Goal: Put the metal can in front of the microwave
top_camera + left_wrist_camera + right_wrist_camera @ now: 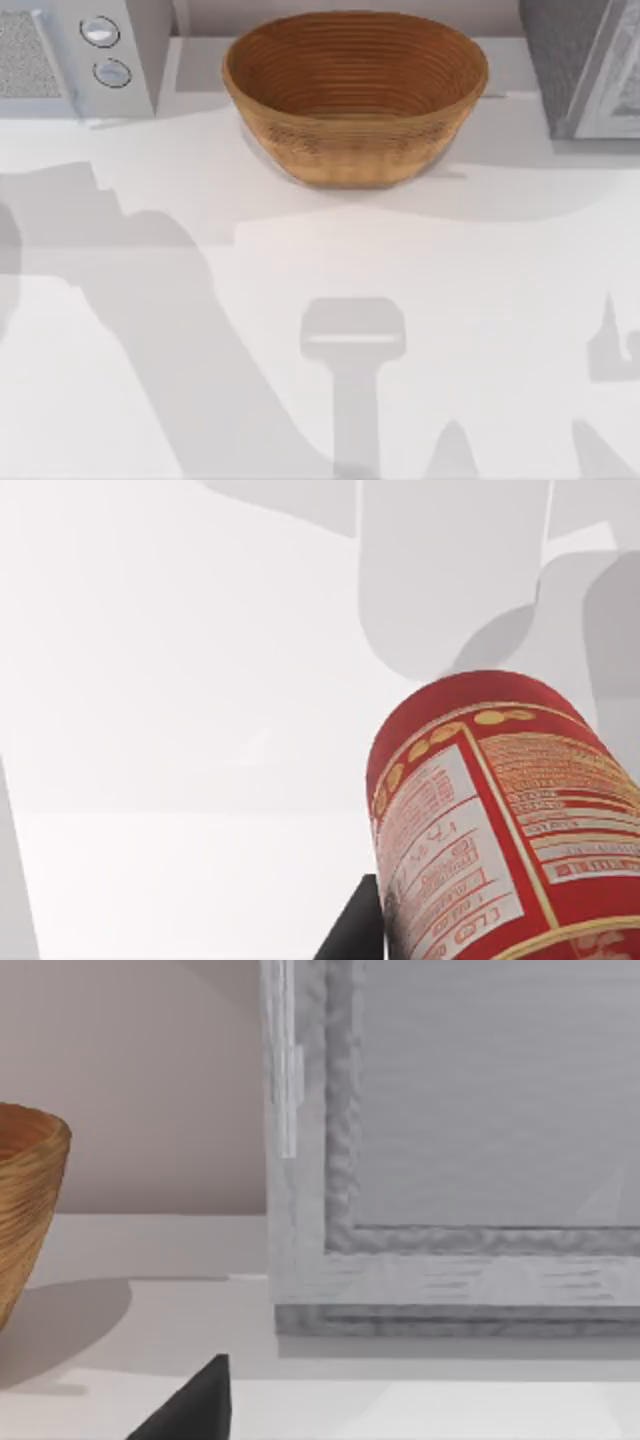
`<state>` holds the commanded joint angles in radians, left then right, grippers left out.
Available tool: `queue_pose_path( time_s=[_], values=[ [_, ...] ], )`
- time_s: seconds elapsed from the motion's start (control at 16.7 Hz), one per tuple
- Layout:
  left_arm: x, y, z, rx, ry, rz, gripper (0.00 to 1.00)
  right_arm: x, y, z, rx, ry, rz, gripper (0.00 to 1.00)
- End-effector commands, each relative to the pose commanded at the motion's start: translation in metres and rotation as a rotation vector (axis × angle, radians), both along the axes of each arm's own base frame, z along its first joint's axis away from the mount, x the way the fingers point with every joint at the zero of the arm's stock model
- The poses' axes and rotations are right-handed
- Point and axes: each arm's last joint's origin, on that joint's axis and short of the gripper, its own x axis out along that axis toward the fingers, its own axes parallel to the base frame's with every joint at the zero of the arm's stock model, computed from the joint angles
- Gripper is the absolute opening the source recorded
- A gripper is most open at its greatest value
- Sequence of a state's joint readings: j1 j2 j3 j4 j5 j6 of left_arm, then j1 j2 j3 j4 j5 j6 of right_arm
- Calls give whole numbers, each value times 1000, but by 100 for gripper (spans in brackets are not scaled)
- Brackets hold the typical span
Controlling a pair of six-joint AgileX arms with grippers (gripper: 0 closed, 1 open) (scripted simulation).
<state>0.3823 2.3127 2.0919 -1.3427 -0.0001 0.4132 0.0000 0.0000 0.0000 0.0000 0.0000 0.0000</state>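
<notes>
White bench (450,300), arm shadows across near part; pale wall behind. One metal can (500,820) in left wrist view, tilted, above bench, dark finger (352,928) of left hand touching its side; whether pinched, cannot tell. Right hand: one dark fingertip (190,1405), spread or pressed together cannot tell. One basket (355,95) far centre. One microwave (80,55) far left, cut off. One darker grey box (585,65) far right, cut off

I see a white table (500,300) crossed by soft grey shadows, with a plain beige wall (150,1060) behind.
</notes>
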Motion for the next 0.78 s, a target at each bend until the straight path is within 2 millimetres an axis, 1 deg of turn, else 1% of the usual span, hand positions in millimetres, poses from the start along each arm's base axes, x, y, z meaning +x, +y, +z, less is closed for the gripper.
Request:
queue_pose_path(
  time_s=[0.06,0.78],
  values=[
    [0,0,0,0,0,0,0,0,0,0,0,0,0,100],
    [0,0,0,0,0,0,90,0,0,0,0,0,0,100]
  ],
)
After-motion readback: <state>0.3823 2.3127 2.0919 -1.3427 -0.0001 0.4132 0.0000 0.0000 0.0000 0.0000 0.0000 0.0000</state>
